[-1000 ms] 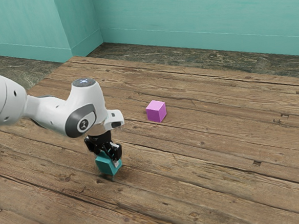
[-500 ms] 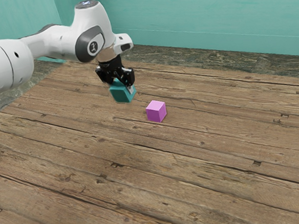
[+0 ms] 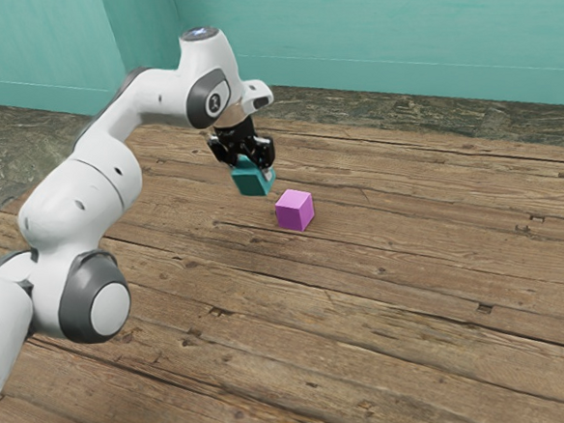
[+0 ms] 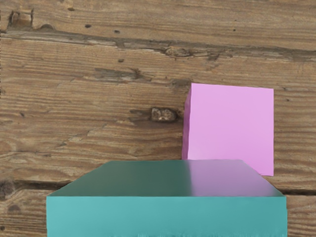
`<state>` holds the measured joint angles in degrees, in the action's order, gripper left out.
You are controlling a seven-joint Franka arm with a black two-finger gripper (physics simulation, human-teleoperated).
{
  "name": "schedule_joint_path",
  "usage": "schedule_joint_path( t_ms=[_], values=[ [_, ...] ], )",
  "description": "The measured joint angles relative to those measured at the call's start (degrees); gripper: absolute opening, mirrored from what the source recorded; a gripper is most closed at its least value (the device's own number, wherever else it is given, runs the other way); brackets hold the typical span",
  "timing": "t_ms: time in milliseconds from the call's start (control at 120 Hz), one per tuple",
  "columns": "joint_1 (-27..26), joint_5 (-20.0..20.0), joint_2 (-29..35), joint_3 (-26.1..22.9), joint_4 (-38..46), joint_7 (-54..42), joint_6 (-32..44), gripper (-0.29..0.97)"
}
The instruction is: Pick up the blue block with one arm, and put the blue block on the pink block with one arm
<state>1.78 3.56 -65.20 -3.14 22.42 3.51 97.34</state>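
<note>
Above the wooden table (image 3: 413,289), lifted clear of its planks, the blue block (image 3: 253,181) hangs in the black gripper (image 3: 249,167). The two fingers press on it from opposite sides, standing only as far apart as the block is wide. The block is more teal than blue in colour, and it sits a little tilted in the grip.

Just beside it, toward the exterior view's right and lower down, the pink block (image 3: 295,211) rests flat on the table. The two blocks are near each other but apart, and the blue one is not yet over the pink one.

From the wrist view, the blue block (image 4: 168,207) looms close under the hand, with its dark top face and lighter front face both showing. The pink block (image 4: 229,128) lies beyond its far edge, on the bare planks (image 4: 89,98), and is offset to one side of the held block. A faint pink sheen shows on the blue top nearest it.

The white arm (image 3: 115,175) comes in from the exterior view's left, bent at the elbow, with its wrist pointing down over the blocks. Behind the table are a strip of dark mottled floor (image 3: 430,114) and a teal wall (image 3: 394,20).
</note>
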Motion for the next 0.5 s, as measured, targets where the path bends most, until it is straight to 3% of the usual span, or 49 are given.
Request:
schedule_joint_path(
  t_ms=[500],
  values=[
    [-0.3,0.1,-5.5,0.2,-3.2,-0.3,13.9,0.27]
  ],
)
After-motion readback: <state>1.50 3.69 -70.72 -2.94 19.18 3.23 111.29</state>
